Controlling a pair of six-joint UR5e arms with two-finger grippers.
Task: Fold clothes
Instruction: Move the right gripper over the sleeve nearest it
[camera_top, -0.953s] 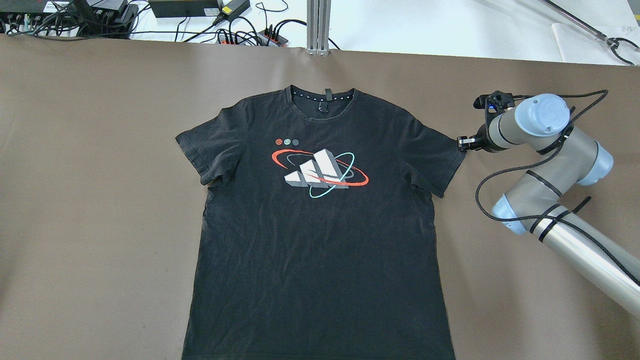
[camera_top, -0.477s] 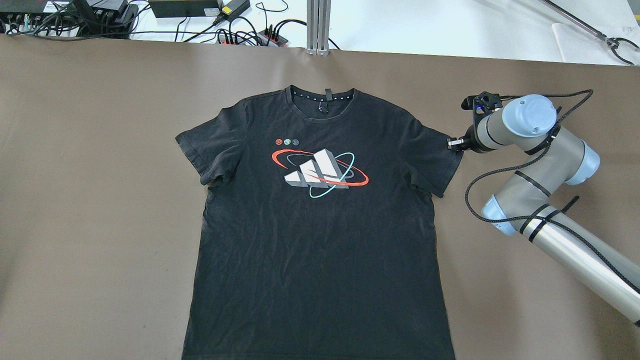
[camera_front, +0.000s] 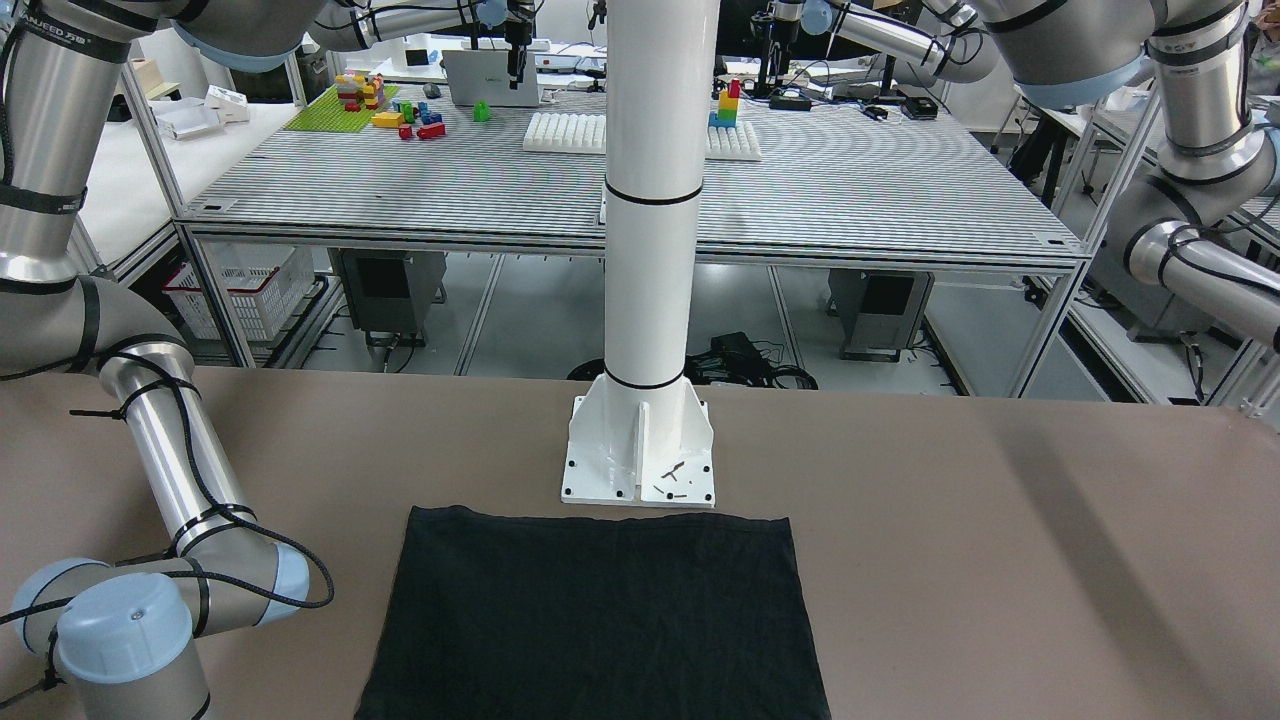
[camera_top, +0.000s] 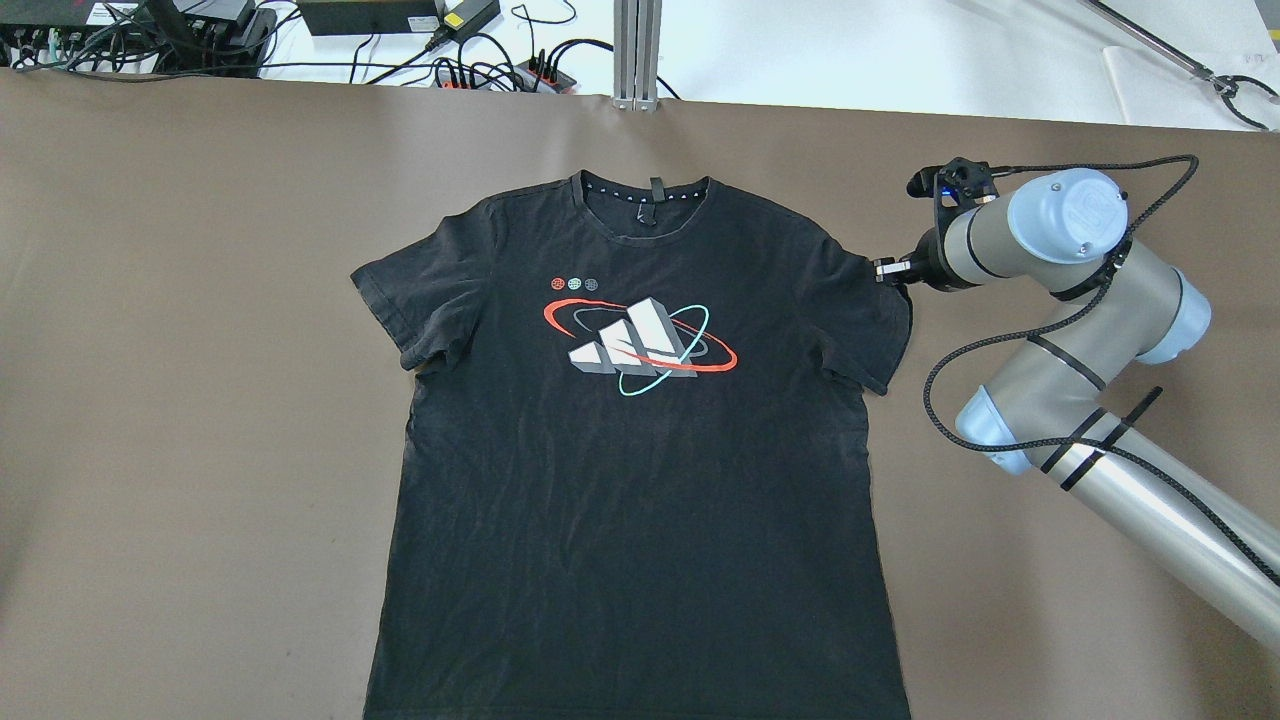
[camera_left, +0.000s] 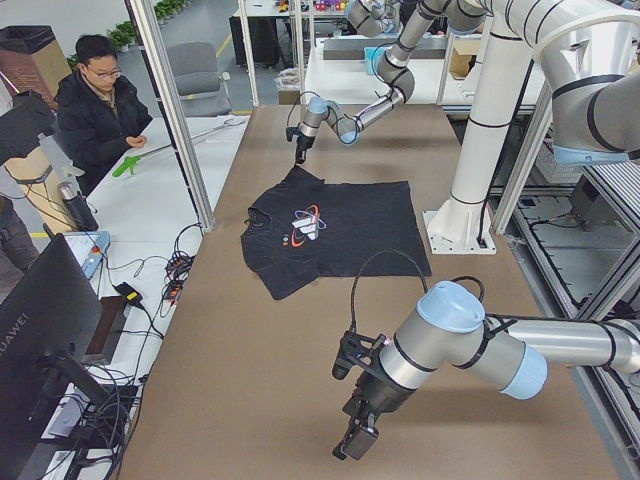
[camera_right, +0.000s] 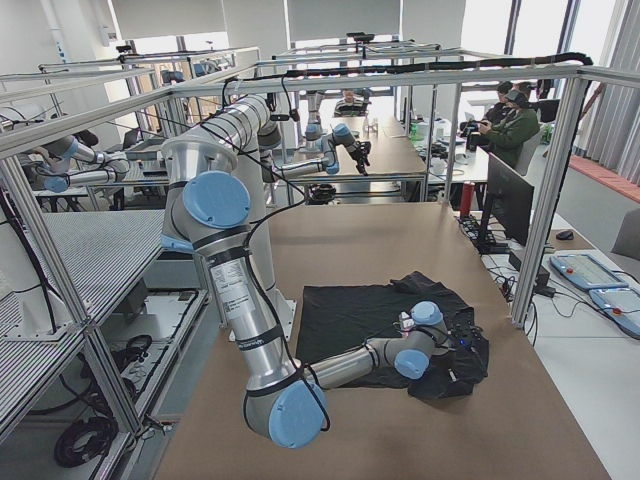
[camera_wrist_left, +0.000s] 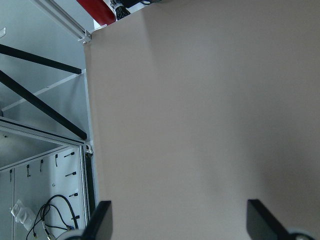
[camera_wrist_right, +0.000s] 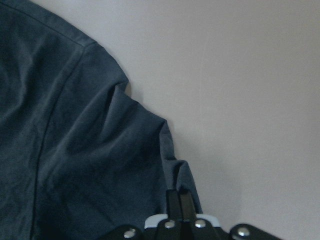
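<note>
One black fabric T-shirt (camera_top: 640, 480) with a white, red and teal chest print lies face up on my brown table (camera_top: 200, 400), collar toward 12 o'clock in the overhead view. My right gripper (camera_top: 885, 272) sits at the shirt's 2 o'clock, fingers pinched together on the rumpled edge of that sleeve (camera_top: 870, 320). My left gripper (camera_wrist_left: 181, 220) hangs over bare table well apart from the shirt, jaws spread wide and holding nothing.
</note>
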